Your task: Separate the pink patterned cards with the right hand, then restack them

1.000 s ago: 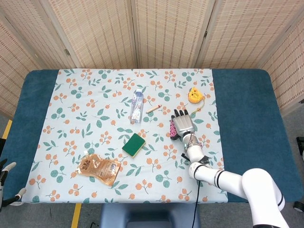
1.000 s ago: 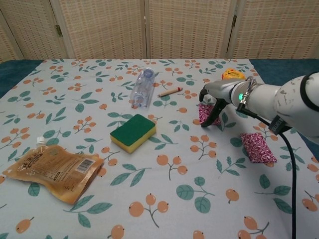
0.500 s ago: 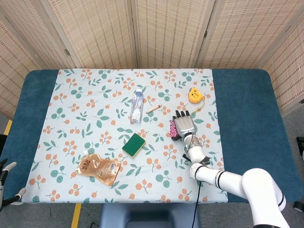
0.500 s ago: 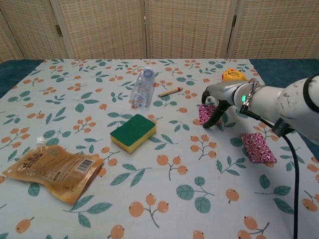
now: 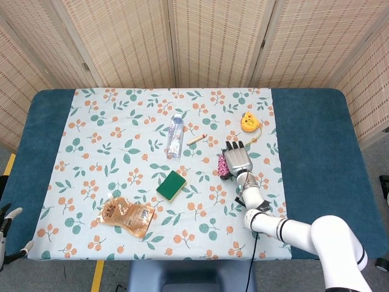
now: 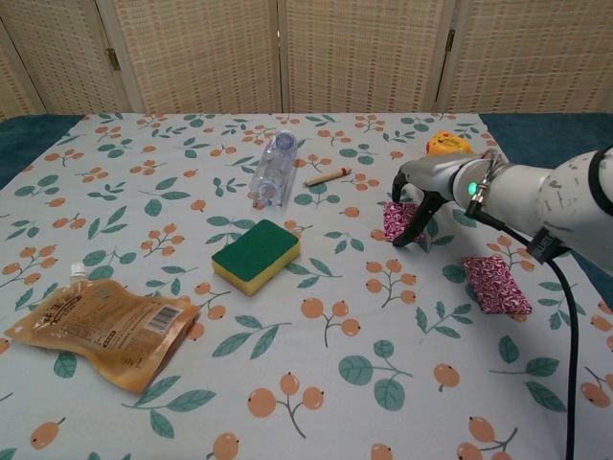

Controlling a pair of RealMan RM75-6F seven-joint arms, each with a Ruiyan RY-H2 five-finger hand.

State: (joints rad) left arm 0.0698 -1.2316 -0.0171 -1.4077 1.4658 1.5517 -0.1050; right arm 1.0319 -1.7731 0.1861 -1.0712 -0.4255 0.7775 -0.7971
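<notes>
Two pink cards are on the table, both flat, thin and rectangular, printed with a fine magenta-and-white pattern. One card [image 6: 394, 220] lies under the right hand [image 6: 420, 196], in the right half of the cloth toward the far edge; only its left part shows in the chest view, and in the head view it appears as a pink sliver at the hand's left side. The other card [image 6: 496, 284] lies fully exposed nearer the front edge, well apart from the first.

The right hand, silver-grey metal with dark fingers [image 6: 414, 226], arches over the first card with fingertips pointing down at it. Contact seems likely, but whether the hand pinches the card cannot be told from either view. The left hand appears only at the far left edge of the head view, off the cloth.

The tablecloth [image 6: 316, 383] is pale fabric printed with green leaves and orange berries. On it rest a green-and-yellow sponge [image 6: 255, 255] block, a clear plastic bottle [image 6: 271, 170] lying on its side, a glossy brown pouch [image 6: 96, 328] with a white spout, a slim wooden stick [image 6: 328, 176], and a rounded yellow tape measure [image 5: 248, 122] near the far right corner.
</notes>
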